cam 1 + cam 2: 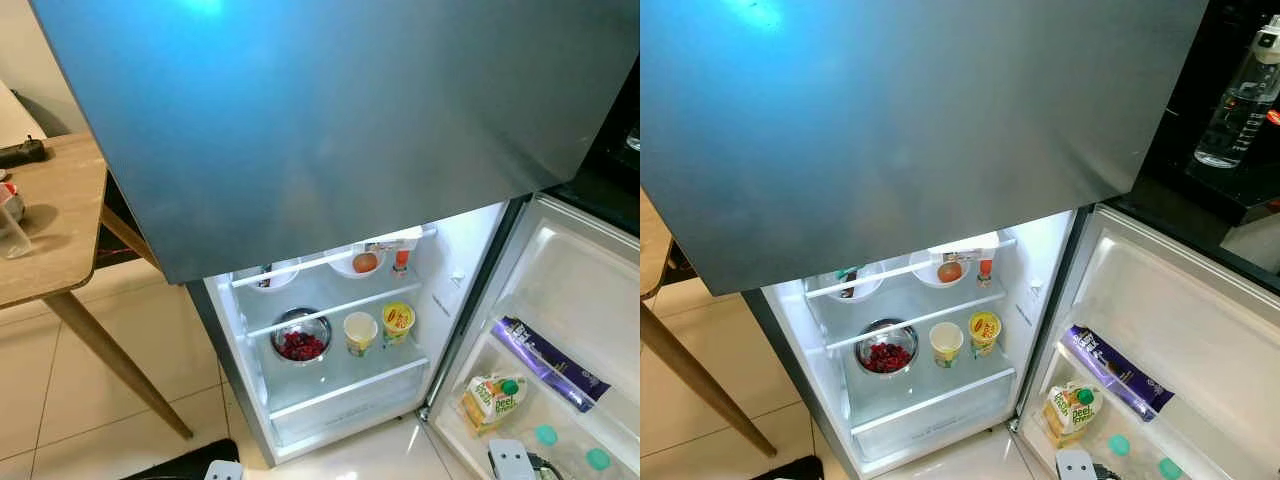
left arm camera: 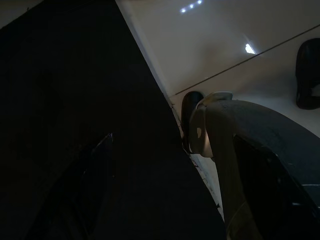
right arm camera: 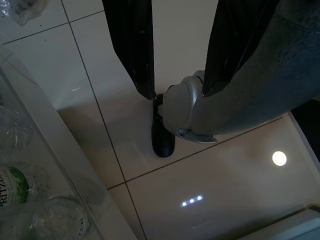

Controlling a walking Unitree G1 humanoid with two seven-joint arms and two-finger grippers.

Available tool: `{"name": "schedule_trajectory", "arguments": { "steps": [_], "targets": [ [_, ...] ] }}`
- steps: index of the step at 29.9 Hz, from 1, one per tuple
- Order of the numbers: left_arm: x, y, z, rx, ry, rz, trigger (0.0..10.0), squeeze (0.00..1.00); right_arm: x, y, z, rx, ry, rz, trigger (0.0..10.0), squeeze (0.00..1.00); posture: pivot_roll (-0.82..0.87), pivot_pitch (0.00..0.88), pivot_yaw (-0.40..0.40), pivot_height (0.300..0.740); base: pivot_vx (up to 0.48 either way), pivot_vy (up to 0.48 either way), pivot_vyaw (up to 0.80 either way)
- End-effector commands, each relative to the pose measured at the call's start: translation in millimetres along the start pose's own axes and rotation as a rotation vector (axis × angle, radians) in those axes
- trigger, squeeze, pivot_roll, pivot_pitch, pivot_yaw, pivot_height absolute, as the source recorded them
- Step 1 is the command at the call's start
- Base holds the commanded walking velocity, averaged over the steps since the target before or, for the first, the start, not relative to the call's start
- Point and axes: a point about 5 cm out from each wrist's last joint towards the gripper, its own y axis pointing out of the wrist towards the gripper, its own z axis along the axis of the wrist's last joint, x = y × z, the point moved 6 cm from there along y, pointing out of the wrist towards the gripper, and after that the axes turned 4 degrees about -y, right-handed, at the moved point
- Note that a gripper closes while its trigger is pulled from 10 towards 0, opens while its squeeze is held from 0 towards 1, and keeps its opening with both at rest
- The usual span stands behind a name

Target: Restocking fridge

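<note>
1. The robot stands before a tall grey fridge [image 1: 330, 120], looking down. The upper door is closed; the lower compartment door [image 1: 580, 300] is swung wide to the robot's right.
2. Inside, the top shelf holds a white bowl with an egg [image 1: 365, 262], a small red-capped bottle [image 1: 401, 260] just beside it, and another white bowl [image 1: 853, 283] to the left.
3. The middle shelf holds a steel bowl of red berries [image 1: 301, 342], a paper cup [image 1: 360, 332] and a yellow tub [image 1: 398, 321], set in a row.
4. The door rack carries a purple packet [image 1: 552, 362], a green-and-white juice pouch [image 1: 493, 397] and bottles with teal caps [image 1: 546, 435].
5. A wooden table [image 1: 50, 230] stands to the left of the fridge; a clear water bottle [image 1: 1238, 90] rests on a dark counter to the right.
6. The right gripper [image 3: 177, 50] hangs low over the tiled floor [image 3: 210, 175], fingers apart and empty, beside the door rack.
7. The left gripper [image 2: 150, 165] hangs in shade next to the dark fridge side; whether it is open cannot be told, and no item can be made out in it.
8. Judgement: the fridge is open and part-filled, but no item is in hand. The next move likely calls for fetching an item, perhaps from the table or counter, then placing it in a free space on a shelf.
</note>
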Motion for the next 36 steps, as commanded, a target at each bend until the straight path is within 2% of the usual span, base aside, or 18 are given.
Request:
{"name": "schedule_trajectory", "arguments": {
  "steps": [1, 14, 36],
  "targets": [
    [4.6, 0.2, -6.4, -0.022, -0.001, -0.007, 10.0, 0.0, -0.3, -0.1, -3.6, -0.013, -0.011, -0.001, 10.0, 0.0, -0.06, 0.0, -0.024, 0.74, 0.0, 0.0, 0.0],
    [4.5, 0.7, -2.2, -0.014, 0.001, -0.006, 10.0, 0.0, 0.7, 0.4, 3.3, -0.001, -0.005, -0.006, 10.0, 0.0, -0.06, 0.0, -0.028, 0.74, 0.0, 0.0, 0.0],
    [7.3, 1.3, -0.4, -0.011, -0.003, -0.011, 10.0, 0.0, 1.3, 0.0, -0.6, -0.009, -0.004, -0.006, 10.0, 0.0, -0.06, 0.0, -0.031, 0.74, 0.0, 0.0, 0.0]
  ]
}}
